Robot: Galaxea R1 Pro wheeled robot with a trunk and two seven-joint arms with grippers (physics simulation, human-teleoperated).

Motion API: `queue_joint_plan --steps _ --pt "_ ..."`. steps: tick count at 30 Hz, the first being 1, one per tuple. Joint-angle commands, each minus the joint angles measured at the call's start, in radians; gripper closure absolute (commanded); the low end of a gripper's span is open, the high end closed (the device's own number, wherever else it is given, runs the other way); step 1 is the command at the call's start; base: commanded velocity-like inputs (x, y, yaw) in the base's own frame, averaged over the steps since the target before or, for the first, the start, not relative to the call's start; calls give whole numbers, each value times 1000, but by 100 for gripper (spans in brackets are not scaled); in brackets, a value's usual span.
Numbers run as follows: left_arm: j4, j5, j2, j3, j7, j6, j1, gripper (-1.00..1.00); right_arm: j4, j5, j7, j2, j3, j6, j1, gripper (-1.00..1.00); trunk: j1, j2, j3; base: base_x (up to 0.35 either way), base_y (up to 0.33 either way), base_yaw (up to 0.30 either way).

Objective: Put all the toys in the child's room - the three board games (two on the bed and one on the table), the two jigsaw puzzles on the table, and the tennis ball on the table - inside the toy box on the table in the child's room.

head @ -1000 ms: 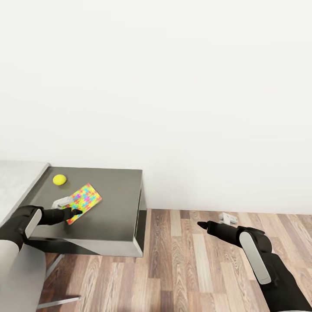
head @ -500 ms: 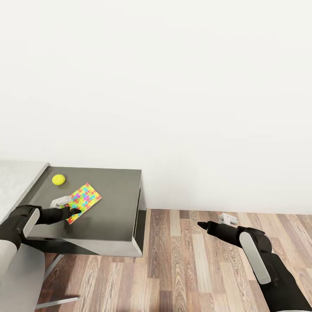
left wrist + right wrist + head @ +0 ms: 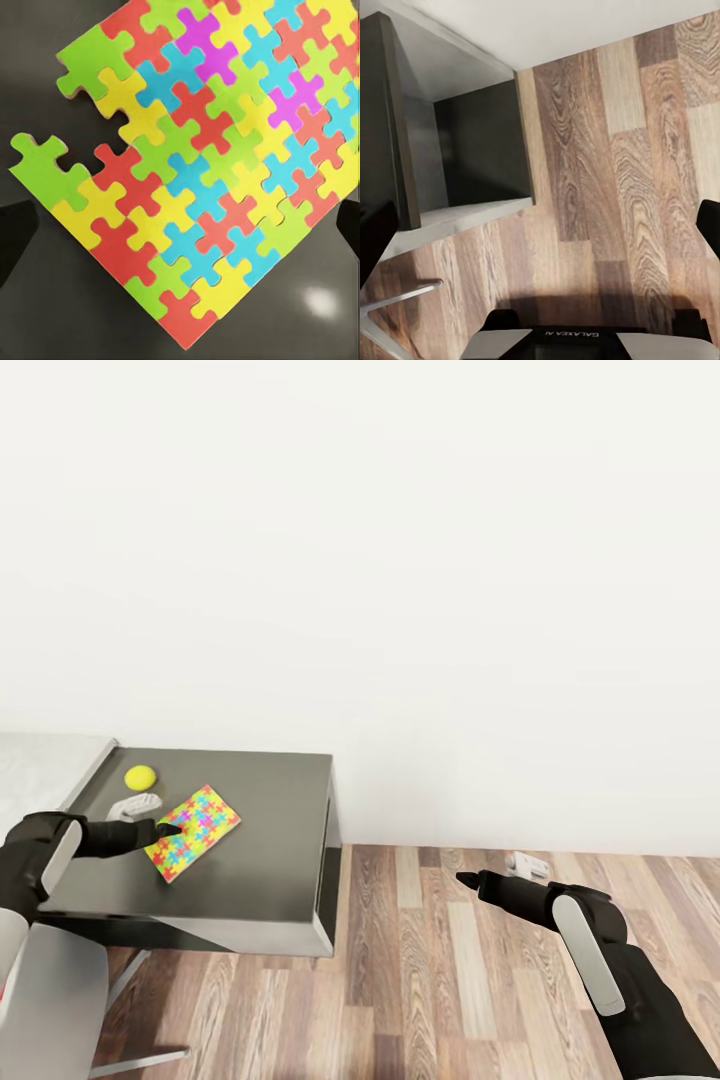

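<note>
The left hand (image 3: 172,827) is low over the dark end part of the counter (image 3: 270,840), with its tips at the near edge of a jigsaw puzzle (image 3: 193,832). In the left wrist view the puzzle (image 3: 202,172) lies flat on the dark surface and the two dark fingers (image 3: 16,240) stand wide, one at each side, not touching the sheet. I think the hand is placed like this because the sheet is very thin, so it must be caught at an edge. One green piece (image 3: 41,169) at the corner sits a little loose from the rest, so a rough grip could break the sheet apart.

The tennis ball (image 3: 140,777) rests on the counter just behind the puzzle, and a small pale thing (image 3: 133,807), which I cannot identify, lies between the ball and the arm.

The right hand (image 3: 466,878) hangs over the wood floor (image 3: 450,980), well apart from the counter, probably only kept out of the way. Its fingers (image 3: 708,225) are spread and hold nothing.
</note>
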Motion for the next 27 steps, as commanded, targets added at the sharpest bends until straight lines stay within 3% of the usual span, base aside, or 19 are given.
queue_joint_plan --steps 1,27 --pt "-3 3 0 2 0 9 -1 -100 -1 -6 -4 0 -1 5 -1 -100 1 -2 -2 17 27 0" --pt "-12 3 -3 4 23 16 -1 -100 -1 -6 -4 0 -1 5 -1 -100 1 -2 -2 80 44 0"
